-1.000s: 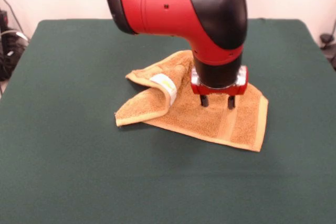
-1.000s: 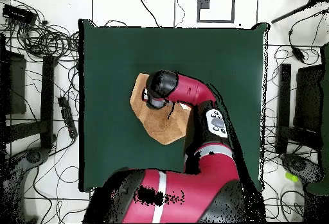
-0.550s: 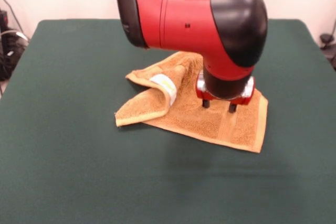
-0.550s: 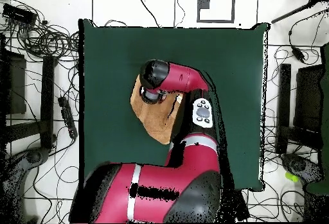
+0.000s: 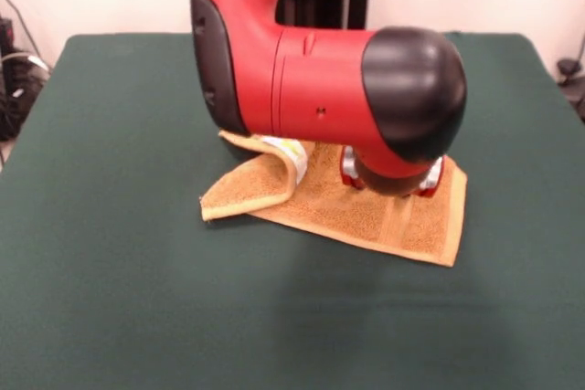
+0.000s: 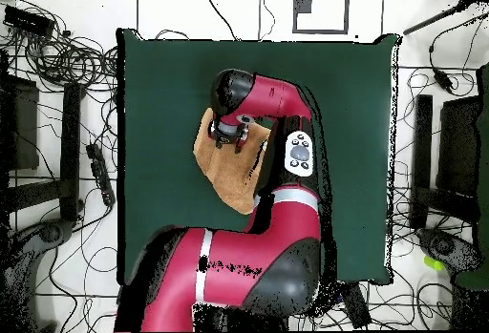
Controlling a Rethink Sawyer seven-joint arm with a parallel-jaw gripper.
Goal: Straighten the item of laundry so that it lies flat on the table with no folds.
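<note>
The item of laundry (image 5: 402,226) is a golden-orange towel lying on the green table (image 5: 119,299). Its right part lies flat with a paler band. Its left part is folded over, with a flap (image 5: 247,191) doubled on itself and a white label (image 5: 291,151) showing on the fold. My gripper (image 5: 388,187) hangs low over the towel's right middle, and the thick red and black wrist covers its lower end. From overhead, the gripper (image 6: 232,136) sits over the far end of the towel (image 6: 229,175), and the arm hides the towel's right side.
Green cloth stretches wide on all sides of the towel. Cables and stands (image 6: 57,62) lie on the floor beyond the table's edges. The arm's large links (image 6: 277,243) overhang the side of the table nearest the base.
The gripper has tilted over the towel's right part, and the wrist now hides its tips. The arm has swung lower across the front view. The towel has not moved.
</note>
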